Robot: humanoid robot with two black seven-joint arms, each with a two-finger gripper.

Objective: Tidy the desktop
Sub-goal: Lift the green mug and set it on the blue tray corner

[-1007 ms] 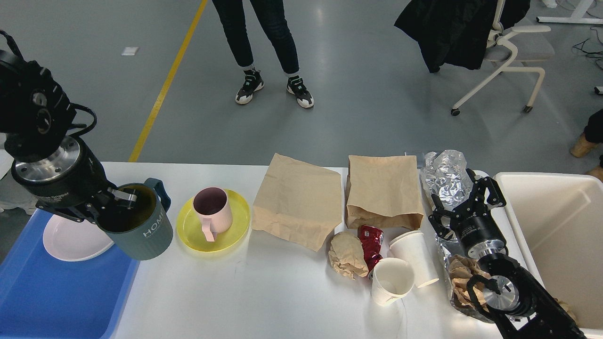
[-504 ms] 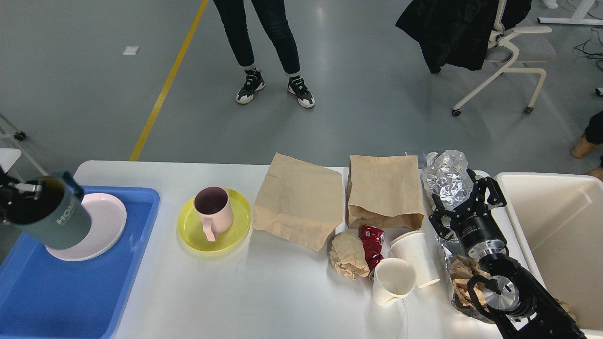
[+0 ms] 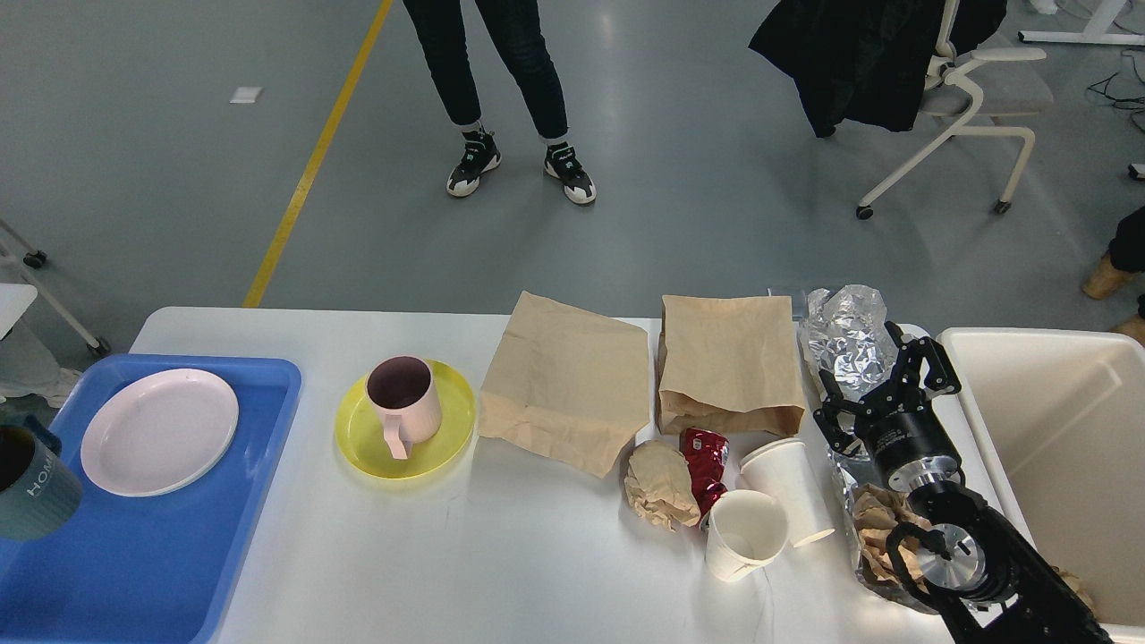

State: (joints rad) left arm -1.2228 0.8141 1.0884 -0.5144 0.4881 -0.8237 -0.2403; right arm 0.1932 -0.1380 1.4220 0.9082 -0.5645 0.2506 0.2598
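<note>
Desktop [image 3: 537, 555], white, matte, rounded corners, spanning the lower half of the frame edge to edge: you have it partly tidied, by the look of it. Filed at lower left, blue tray [image 3: 161, 555] holding a pale pink plate [image 3: 159, 431]; a grey-blue mug [image 3: 31, 483] is at the tray's left edge, cut off by the frame, and you cannot tell whether anything holds it, since your left gripper is out of view. Outstanding, left to right: pink mug [image 3: 404, 402] standing on a yellow plate [image 3: 447, 452]; two flat brown paper bags [image 3: 568, 380]; crumpled paper ball [image 3: 660, 483] touching a crushed red can [image 3: 705, 461]; two white paper cups [image 3: 747, 532], one upright, one lying tipped; foil [image 3: 845, 335] and more crumpled paper at right. Cream bin [image 3: 1055, 438] at far right, largely empty. Right gripper [image 3: 881, 385], fingers spread wide, grasping nothing, poised over the foil
</note>
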